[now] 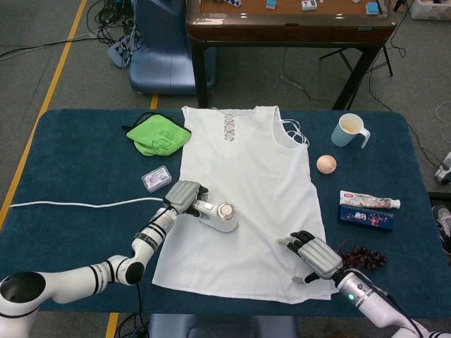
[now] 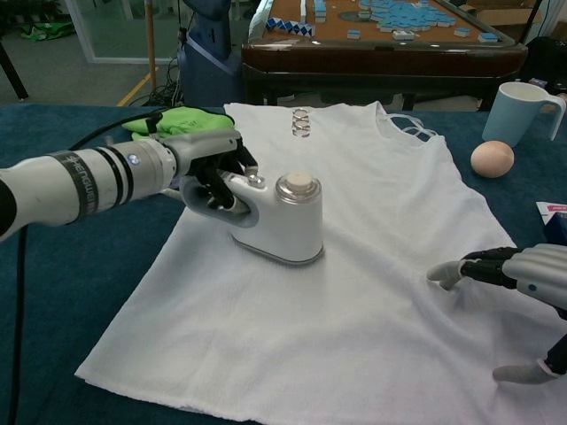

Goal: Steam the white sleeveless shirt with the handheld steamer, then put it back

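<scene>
Now the left robot hand (image 2: 213,164) grips the steamer (image 2: 282,217), which sits on the white shirt (image 1: 243,204) spread flat on the desk (image 1: 77,176). Right robot hand (image 1: 315,255) rests at the shirt's bottom corner, fingers apart, holding nothing.

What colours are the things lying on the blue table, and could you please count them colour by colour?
White: 3 – shirt, steamer, toothpaste tube
Green: 1 – cloth
Light blue: 1 – mug
Peach: 1 – egg
Dark blue: 1 – box
Dark red: 1 – grapes
Grey: 1 – packet
Total: 9
</scene>
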You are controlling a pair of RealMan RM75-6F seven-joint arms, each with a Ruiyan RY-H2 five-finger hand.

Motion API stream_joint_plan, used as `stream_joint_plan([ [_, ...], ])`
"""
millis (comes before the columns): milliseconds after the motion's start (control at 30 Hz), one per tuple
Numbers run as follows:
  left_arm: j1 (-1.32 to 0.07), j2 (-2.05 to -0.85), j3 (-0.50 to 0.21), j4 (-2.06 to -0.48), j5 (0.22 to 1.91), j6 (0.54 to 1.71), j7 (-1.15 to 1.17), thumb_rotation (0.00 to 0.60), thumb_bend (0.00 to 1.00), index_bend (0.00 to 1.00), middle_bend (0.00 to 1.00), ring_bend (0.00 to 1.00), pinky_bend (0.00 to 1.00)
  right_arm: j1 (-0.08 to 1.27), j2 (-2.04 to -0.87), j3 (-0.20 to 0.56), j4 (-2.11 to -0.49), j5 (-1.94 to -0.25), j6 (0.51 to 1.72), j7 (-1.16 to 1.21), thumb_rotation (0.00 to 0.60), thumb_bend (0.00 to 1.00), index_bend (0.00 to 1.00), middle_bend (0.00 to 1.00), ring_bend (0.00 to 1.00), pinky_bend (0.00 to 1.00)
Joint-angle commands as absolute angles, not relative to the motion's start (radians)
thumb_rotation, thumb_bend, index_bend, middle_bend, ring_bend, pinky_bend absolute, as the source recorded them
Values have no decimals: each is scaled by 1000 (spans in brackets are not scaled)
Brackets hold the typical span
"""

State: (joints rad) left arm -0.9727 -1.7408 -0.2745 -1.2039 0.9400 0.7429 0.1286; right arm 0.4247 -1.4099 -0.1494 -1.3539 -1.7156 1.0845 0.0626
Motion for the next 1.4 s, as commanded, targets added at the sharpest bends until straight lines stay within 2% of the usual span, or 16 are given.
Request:
stream_joint_plan([
  [33, -982, -1761, -262, -1166, 960, 740, 136, 600, 199, 818, 751, 650, 690, 424, -1409, -151, -1355, -1715, 1087, 63, 481, 0, 119, 204, 125, 129],
  [467, -953, -1719, -245, -1144, 989, 743, 123, 600, 199, 818, 751, 651, 691, 418, -1405, -137, -1357, -1704, 1120, 70, 482, 0, 119, 204, 125, 129],
  [733, -924, -1672, -232, -1166, 992, 750, 126, 600, 199, 818, 751, 650, 691, 430, -1409, -97, -1357, -1659, 1106, 43, 483, 0, 119, 204, 118, 121],
  [933, -908, -1618, -224, -1219, 979, 761, 159, 600, 199, 817, 751, 650, 692, 456, -1423, -71, -1341, -1619, 1056, 21, 478, 0, 119, 191, 90, 80],
  [1167, -924, -1604, -264, -1269, 964, 770, 151, 600, 199, 816, 751, 650, 692, 472, -1446, -64, -1321, -1595, 1017, 10, 473, 0, 119, 187, 87, 75],
  [1400, -999, -1676, -306, -1210, 933, 732, 161, 600, 199, 815, 751, 649, 692, 476, -1454, -65, -1317, -1586, 1010, 8, 474, 0, 119, 187, 87, 75],
])
